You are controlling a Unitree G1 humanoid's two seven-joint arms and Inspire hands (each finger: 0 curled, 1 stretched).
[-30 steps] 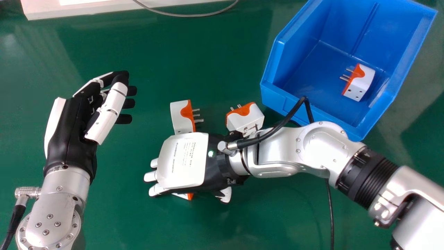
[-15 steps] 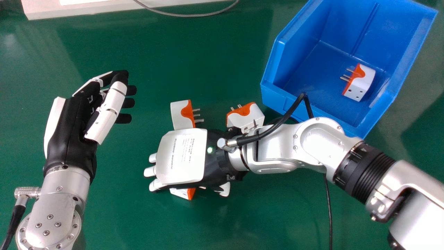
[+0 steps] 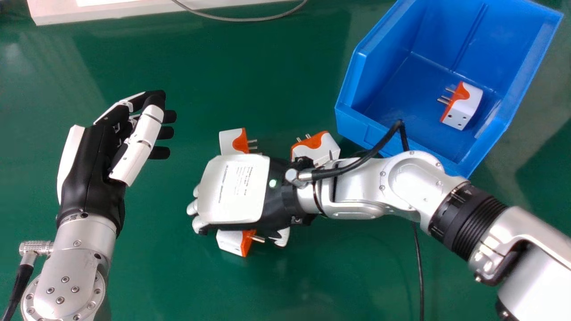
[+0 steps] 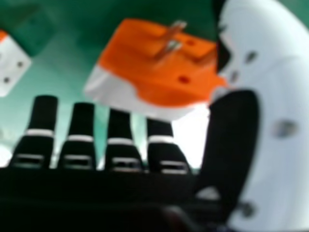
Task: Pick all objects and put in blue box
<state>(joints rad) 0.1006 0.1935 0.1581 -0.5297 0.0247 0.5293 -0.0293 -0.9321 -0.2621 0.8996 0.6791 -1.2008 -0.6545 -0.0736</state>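
Note:
My right hand (image 3: 234, 189) is open, palm down over the table, between two white-and-orange plug adapters: one adapter (image 3: 232, 141) just beyond it, partly covered, and another (image 3: 234, 241) partly under its near edge. A third adapter (image 3: 316, 147) lies beside my right wrist. The blue box (image 3: 379, 127) holds one more adapter (image 3: 464, 107). In the right hand view an adapter (image 4: 154, 67) shows past the fingertips, close to the thumb of my right hand (image 4: 231, 140); a second adapter (image 4: 10, 63) is farther off. My left hand (image 3: 91, 165) rests nearly closed at the left, holding nothing.
The green table (image 3: 250, 76) lies under everything. Along its far edge are a white panel (image 3: 58, 13) and a grey cable (image 3: 241, 19). A black cable (image 3: 379, 145) loops from my right wrist across the box's near rim, and another dark cable (image 3: 419, 267) runs below the forearm.
My right hand has shifted toward the table's far side, uncovering more of the near adapter and covering more of the far one. My left hand and the adapters have stayed put.

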